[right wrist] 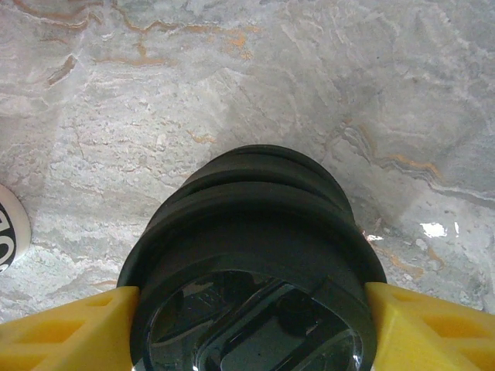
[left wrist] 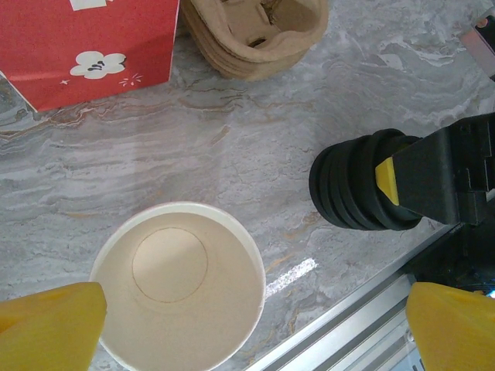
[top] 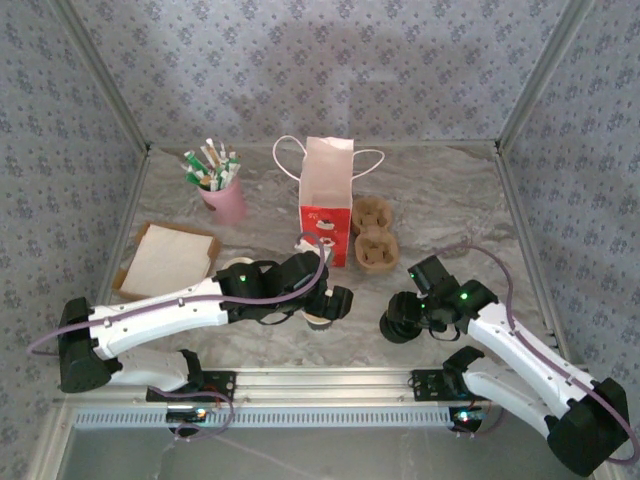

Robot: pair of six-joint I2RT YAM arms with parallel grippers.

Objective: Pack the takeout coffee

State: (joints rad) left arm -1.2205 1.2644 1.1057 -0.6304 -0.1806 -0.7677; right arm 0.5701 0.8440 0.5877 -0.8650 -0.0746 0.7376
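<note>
The takeout coffee's white paper cup (left wrist: 179,282) stands upright on the marble table with no lid on it and looks empty. My left gripper (left wrist: 251,328) is open wide above it, and the cup sits close to the left finger (left wrist: 50,325). From above, the cup (top: 320,320) shows under the left gripper (top: 322,305). To its right stands a stack of black lids (right wrist: 255,224), and my right gripper (right wrist: 251,325) has both yellow fingers against the rim of the stack. The same lids (left wrist: 360,182) show in the left wrist view, and the right gripper (top: 400,320) shows from above.
The red-and-white paper bag (top: 326,205) stands upright behind the cup, with brown pulp cup carriers (top: 375,237) to its right. A pink cup of sachets (top: 225,195) and a pile of napkins (top: 168,260) are at the left. The metal rail (top: 330,385) runs along the near edge.
</note>
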